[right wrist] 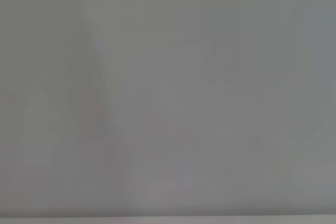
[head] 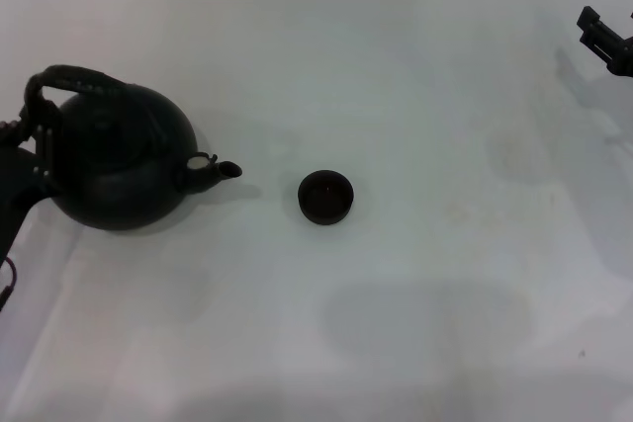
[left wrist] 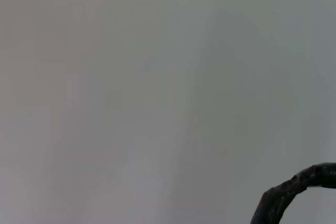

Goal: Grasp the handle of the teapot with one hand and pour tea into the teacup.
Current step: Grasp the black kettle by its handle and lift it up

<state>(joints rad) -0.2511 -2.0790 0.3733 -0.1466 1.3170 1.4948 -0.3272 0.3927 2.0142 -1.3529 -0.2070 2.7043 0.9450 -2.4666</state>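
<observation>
The black teapot [head: 119, 160] stands upright at the table's left, its dark-tipped spout [head: 220, 171] pointing right toward the teacup. The handle [head: 74, 78] arches over its top and leans left; a piece of it shows in the left wrist view [left wrist: 294, 192]. The small dark teacup [head: 325, 197] stands to the right of the spout, a gap between them. My left gripper [head: 28, 130] is at the handle's left end, by the picture's left edge. My right gripper [head: 605, 39] hangs open and empty at the far right, well away from both.
The white table [head: 415, 323] carries only the teapot and the teacup. The right wrist view shows only bare white surface.
</observation>
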